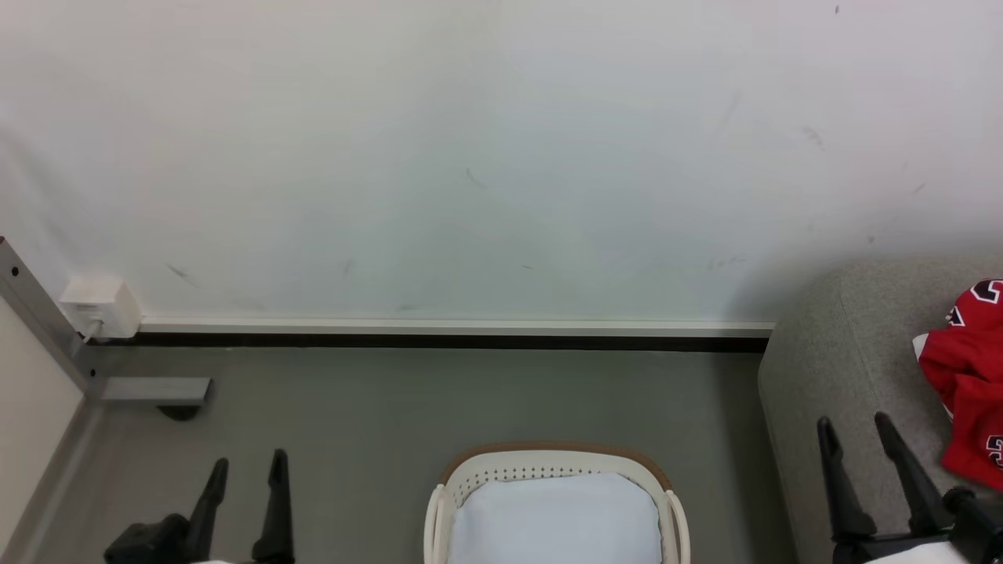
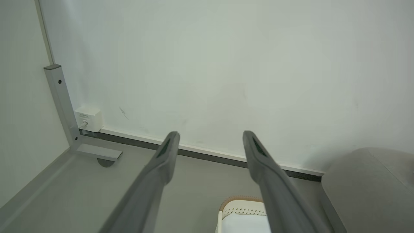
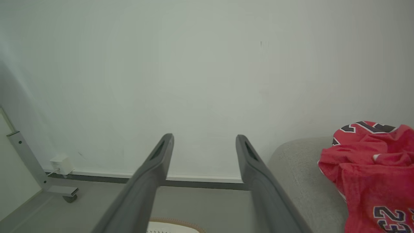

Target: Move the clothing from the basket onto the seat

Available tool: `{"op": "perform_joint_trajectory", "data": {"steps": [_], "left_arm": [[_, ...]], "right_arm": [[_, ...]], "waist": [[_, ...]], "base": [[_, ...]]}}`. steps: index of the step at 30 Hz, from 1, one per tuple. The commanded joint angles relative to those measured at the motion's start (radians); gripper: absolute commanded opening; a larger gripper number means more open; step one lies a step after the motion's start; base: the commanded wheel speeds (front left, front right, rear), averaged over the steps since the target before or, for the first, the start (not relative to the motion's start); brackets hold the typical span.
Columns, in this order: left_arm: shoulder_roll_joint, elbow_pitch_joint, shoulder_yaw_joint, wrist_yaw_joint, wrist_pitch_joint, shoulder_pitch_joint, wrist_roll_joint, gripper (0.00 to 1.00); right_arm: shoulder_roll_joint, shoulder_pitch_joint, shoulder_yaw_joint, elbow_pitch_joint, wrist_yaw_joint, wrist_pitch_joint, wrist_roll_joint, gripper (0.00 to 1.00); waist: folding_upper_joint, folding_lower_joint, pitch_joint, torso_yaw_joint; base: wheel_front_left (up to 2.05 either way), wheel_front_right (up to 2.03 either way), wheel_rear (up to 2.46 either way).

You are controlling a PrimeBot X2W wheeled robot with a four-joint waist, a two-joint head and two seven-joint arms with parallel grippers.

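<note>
Clothing (image 1: 968,376) lying on seat (image 1: 831,352), basket (image 1: 558,464) looking bare.
I'm holding left gripper (image 1: 250,458) and right gripper (image 1: 852,421) open, empty: nothing seemingly left.

One basket (image 1: 541,472). One seat (image 1: 831,368). One heap of red clothing (image 1: 968,384); jerseys within not countable. Two grippers, left gripper (image 1: 250,458) and right gripper (image 1: 852,421), two fingers (image 1: 842,486) each. One white wall box (image 1: 100,304). One grey metal bracket (image 1: 47,321).

Perforated plastic basket (image 1: 548,470), woven grey fabric seat (image 1: 838,368), red cloth clothing (image 1: 968,376)
</note>
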Motion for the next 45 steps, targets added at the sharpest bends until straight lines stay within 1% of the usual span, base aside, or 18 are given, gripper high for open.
{"op": "perform_joint_trajectory", "data": {"steps": [1, 5, 9, 13, 18, 27, 44, 45], "left_arm": [[-0.016, 0.003, 0.012, -0.014, 0.0, 0.016, 0.037, 1.0], [-0.06, 0.005, 0.049, -0.051, 0.0, 0.027, 0.106, 1.0], [-0.094, 0.013, 0.083, -0.082, 0.0, 0.029, 0.156, 1.0], [-0.116, 0.016, 0.11, -0.109, 0.0, 0.014, 0.191, 1.0], [-0.13, 0.019, 0.131, -0.129, 0.0, 0.001, 0.22, 1.0], [-0.15, 0.041, 0.152, -0.151, 0.0, -0.009, 0.246, 1.0], [-0.157, 0.075, 0.172, -0.163, 0.0, -0.019, 0.258, 1.0], [-0.16, 0.073, 0.171, -0.163, 0.0, -0.015, 0.243, 0.0]], "right_arm": [[0.011, 0.021, -0.001, 0.018, -0.002, -0.009, -0.021, 1.0], [0.045, 0.047, -0.01, 0.016, -0.002, -0.008, -0.039, 1.0], [0.059, 0.054, 0.015, 0.024, -0.002, -0.009, -0.045, 1.0], [0.065, 0.049, 0.031, 0.026, -0.002, -0.009, -0.038, 1.0], [0.06, 0.036, 0.05, 0.032, -0.002, -0.009, -0.029, 1.0], [0.056, 0.018, 0.059, 0.03, -0.002, -0.009, -0.023, 1.0], [0.059, 0.017, 0.058, 0.036, -0.002, -0.009, -0.016, 1.0], [0.061, 0.023, 0.059, 0.034, 0.0, -0.006, -0.023, 0.0]], "waist": [[0.0, 0.0, -0.001, -0.001], [0.0, 0.0, -0.002, -0.012], [0.0, 0.0, -0.003, -0.025], [0.0, 0.0, -0.002, -0.036], [0.0, 0.0, 0.001, -0.046], [0.0, 0.0, 0.005, -0.058], [0.0, 0.0, 0.004, -0.062], [0.0, 0.0, 0.004, -0.062]], "base": [[0.0, 0.0, 0.0], [0.0, 0.0, 0.0], [0.0, 0.0, 0.0], [0.0, 0.0, 0.0], [0.0, 0.0, 0.0], [0.0, 0.0, 0.0], [0.0, 0.0, 0.0], [0.0, 0.0, 0.0]]}}
